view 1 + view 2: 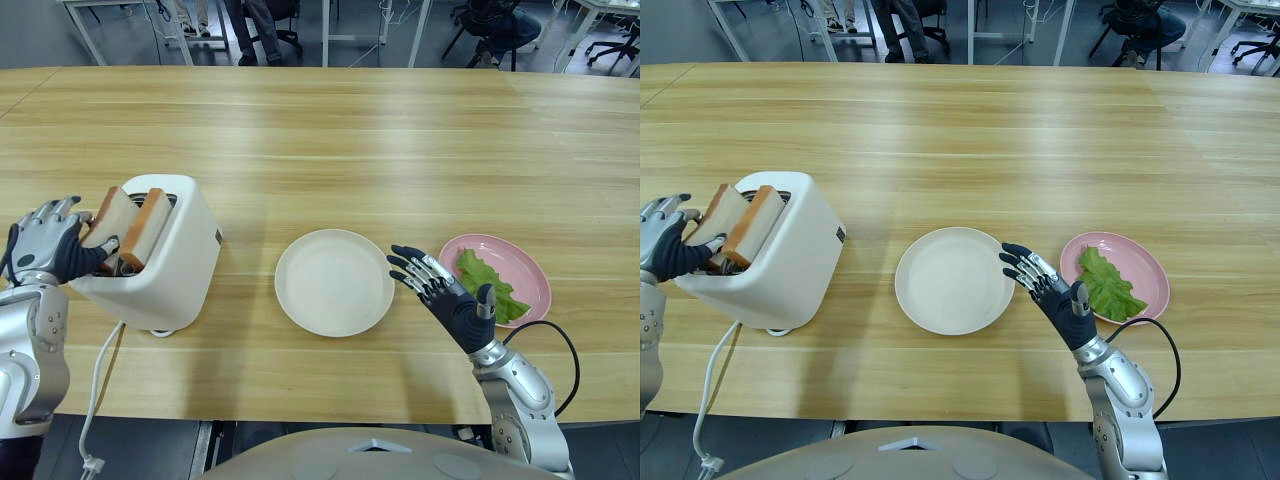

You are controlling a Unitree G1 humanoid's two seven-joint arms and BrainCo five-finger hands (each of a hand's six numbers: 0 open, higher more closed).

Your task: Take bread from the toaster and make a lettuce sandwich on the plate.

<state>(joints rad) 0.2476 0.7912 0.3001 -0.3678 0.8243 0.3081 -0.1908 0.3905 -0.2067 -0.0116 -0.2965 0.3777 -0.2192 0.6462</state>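
Left robot hand (48,248) at toaster (185,262), reaching around outer slice (110,220) to lift it; grip still open, view poor. Right robot hand (445,292) spread wide, empty, waiting between plate (333,285) and lettuce (488,283).

— Is there any writing you can read here?
— None. The white toaster (170,262) has a small dark mark (217,237) on the side wall facing the cream plate (334,283), but it is too small to tell whether it is print or a number.
— What about the dishes to the right of the toaster?
— The cream plate and, farther right, the pink plate (522,265) show plain surfaces with nothing legible on them.
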